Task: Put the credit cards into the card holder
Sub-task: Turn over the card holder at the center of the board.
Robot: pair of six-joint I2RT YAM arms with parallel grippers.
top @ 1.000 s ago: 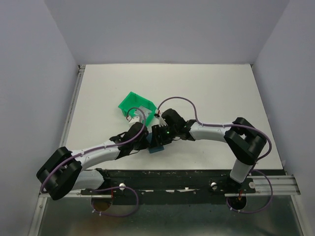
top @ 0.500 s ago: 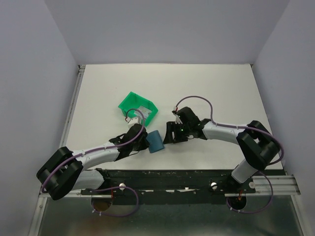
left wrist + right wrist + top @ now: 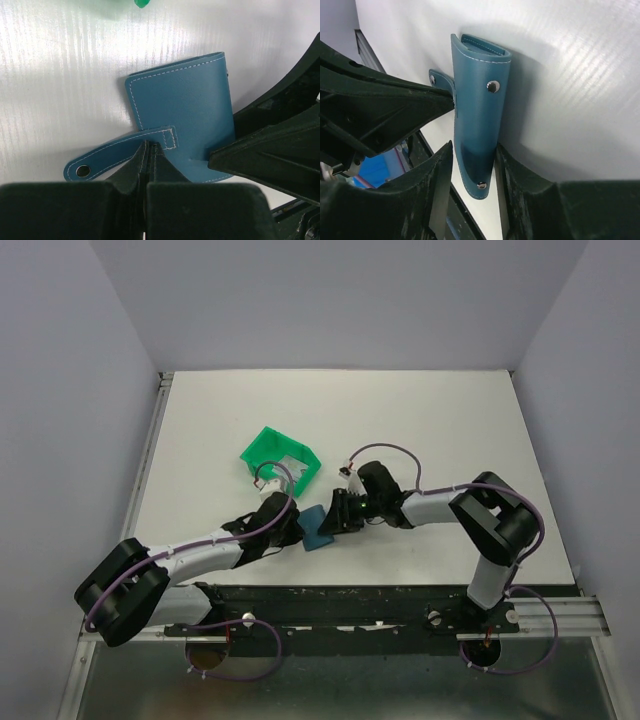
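Note:
The card holder is a slate-blue folded wallet standing on edge on the table between my two grippers. In the left wrist view, my left gripper is shut on the card holder's near edge, where its strap starts. In the right wrist view, my right gripper has one finger on each side of the card holder's lower end. The right-hand finger touches it and a thin gap shows at the other finger. In the top view my left gripper and right gripper meet at the wallet. No credit cards are in view.
A green plastic bin stands just beyond the grippers, left of centre. The black rail at the table's near edge lies on the near side of the wallet. The enclosure walls rise at the left, right and back.
My right gripper pulled back to the right half a second ago and has now come back to the card holder. The left gripper has kept its hold on the wallet.

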